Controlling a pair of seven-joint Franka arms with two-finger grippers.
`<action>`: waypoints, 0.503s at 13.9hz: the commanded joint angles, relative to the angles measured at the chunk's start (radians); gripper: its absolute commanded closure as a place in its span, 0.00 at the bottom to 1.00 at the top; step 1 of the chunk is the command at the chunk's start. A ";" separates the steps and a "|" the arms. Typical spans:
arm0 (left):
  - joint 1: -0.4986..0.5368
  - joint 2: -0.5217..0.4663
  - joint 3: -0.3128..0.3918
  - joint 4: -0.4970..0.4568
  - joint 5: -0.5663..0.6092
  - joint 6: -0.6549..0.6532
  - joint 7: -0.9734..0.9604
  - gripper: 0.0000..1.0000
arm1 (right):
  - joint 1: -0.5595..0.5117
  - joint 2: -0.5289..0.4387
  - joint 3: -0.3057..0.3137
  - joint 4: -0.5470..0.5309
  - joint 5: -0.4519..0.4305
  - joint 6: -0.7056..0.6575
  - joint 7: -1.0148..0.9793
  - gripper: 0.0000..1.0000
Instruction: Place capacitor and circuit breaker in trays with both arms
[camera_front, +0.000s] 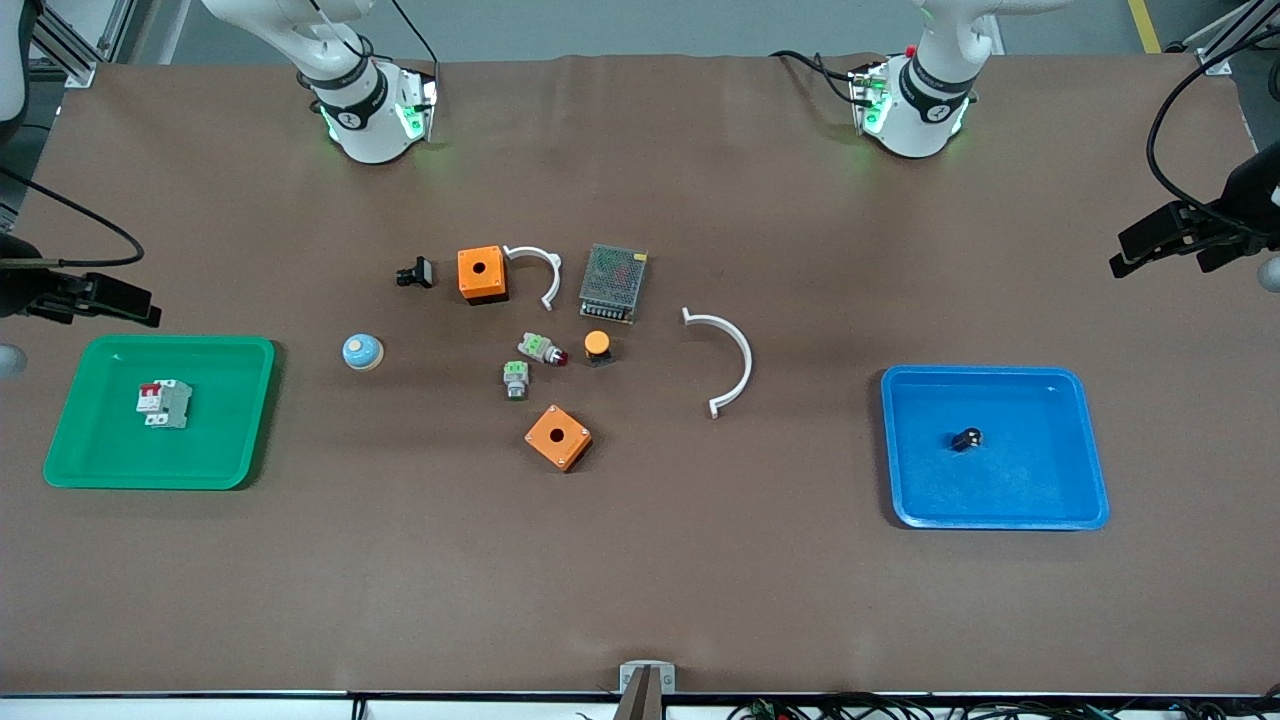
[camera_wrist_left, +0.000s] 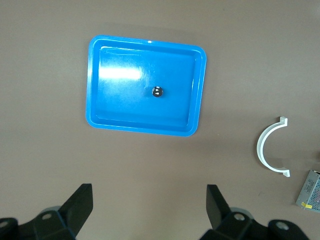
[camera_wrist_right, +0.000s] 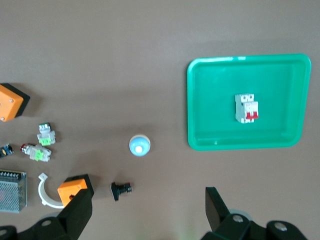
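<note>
The capacitor, a tiny black cylinder with a silvery end, lies in the blue tray toward the left arm's end of the table. The left wrist view shows it in that tray. My left gripper is open and empty, high above bare table beside the tray. The circuit breaker, white and grey with red levers, lies in the green tray toward the right arm's end. It also shows in the right wrist view in the tray. My right gripper is open and empty, high above the table.
Mid-table lie two orange boxes, two white curved clips, a meshed power supply, an orange-capped black button, two grey parts with green tops, a blue dome button and a black clip-like part.
</note>
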 joint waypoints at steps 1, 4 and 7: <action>-0.004 0.005 0.006 0.023 -0.012 -0.023 0.000 0.00 | -0.014 -0.042 0.011 0.017 -0.014 -0.030 0.005 0.00; -0.004 0.007 0.006 0.024 -0.009 -0.022 0.007 0.00 | -0.042 -0.071 0.009 0.003 -0.007 -0.062 -0.053 0.00; -0.009 0.010 0.004 0.052 -0.005 -0.016 -0.003 0.00 | -0.040 -0.096 0.012 0.001 -0.005 -0.076 -0.049 0.00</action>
